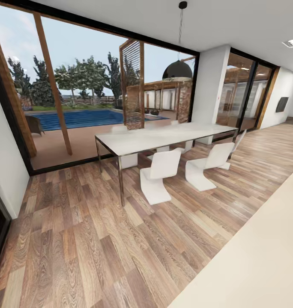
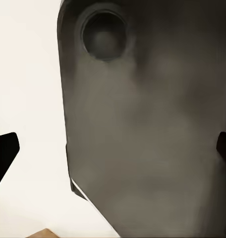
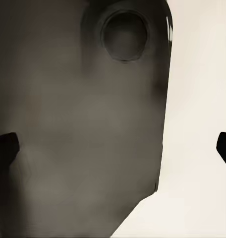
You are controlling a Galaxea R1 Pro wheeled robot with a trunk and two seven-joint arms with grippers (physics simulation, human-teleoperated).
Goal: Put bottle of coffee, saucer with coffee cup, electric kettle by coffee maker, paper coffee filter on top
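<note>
Head view: looking over a wood plank floor toward a long white dining table on thin metal legs, with white curved chairs tucked along its near side and more on the far side. Hanging above the table's far end, a black dome lamp. Behind the table, tall glass walls giving onto a terrace with a blue pool and trees. At the lower right corner, a pale cream flat surface cutting across the floor; cannot tell whether it is the kitchen counter. Nothing from the coffee job standing on that surface or on the table.

Left wrist view: close against a blurred dark grey robot panel with a round recess near one end, pale surface beside it. Left gripper spread wide, one black fingertip at each edge of the picture, nothing between them.

Right wrist view: much the same, a dark grey panel with a round recess, pale background beside it. Right gripper likewise open, black fingertips far apart, holding nothing
</note>
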